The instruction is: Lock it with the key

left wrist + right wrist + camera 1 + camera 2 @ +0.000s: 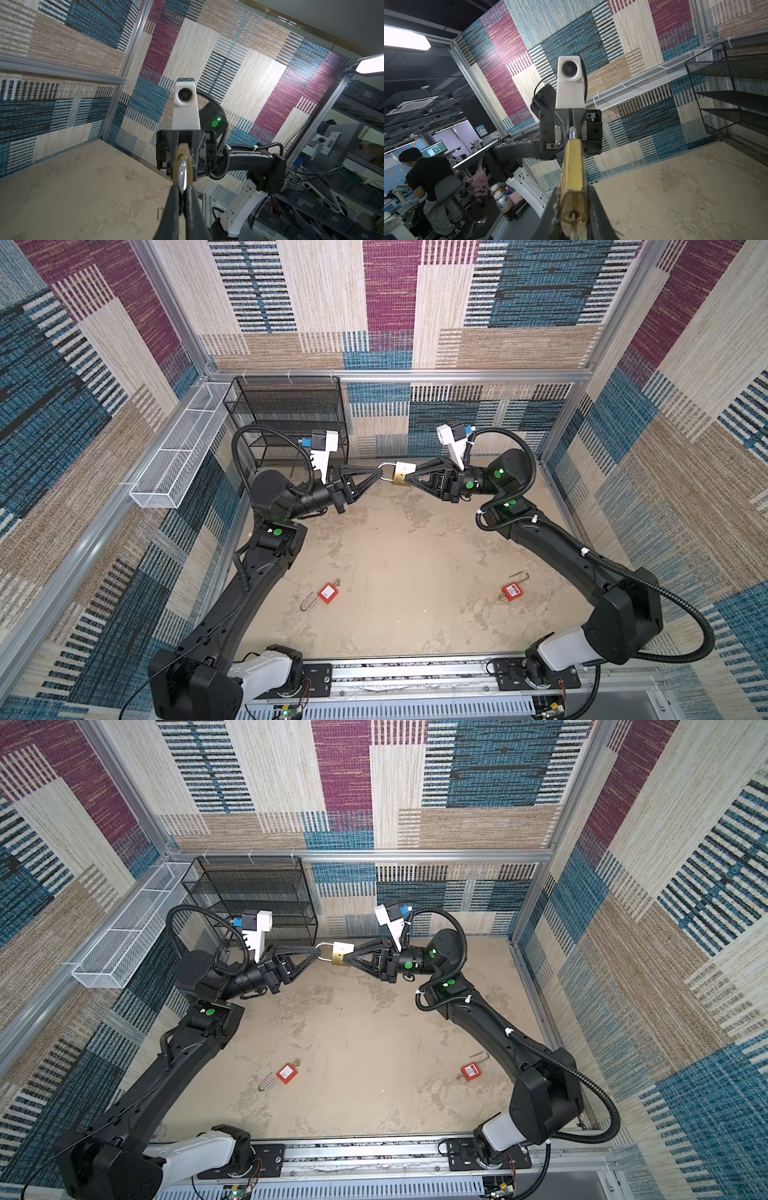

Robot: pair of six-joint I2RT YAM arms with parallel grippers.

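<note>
I hold the padlock (404, 475) aloft between 2 claws: left claw (379, 475) pinches the shackle (182, 172), right claw (410, 480) clamps the body (572, 166). Its long axis runs claw to claw; keyway (573, 217) faces the right wrist.

Your arms reach inward, raised, tools facing tip to tip; the left tool (379, 476) is pinched tight, the right tool (409, 480) pinched slightly wider.
</note>
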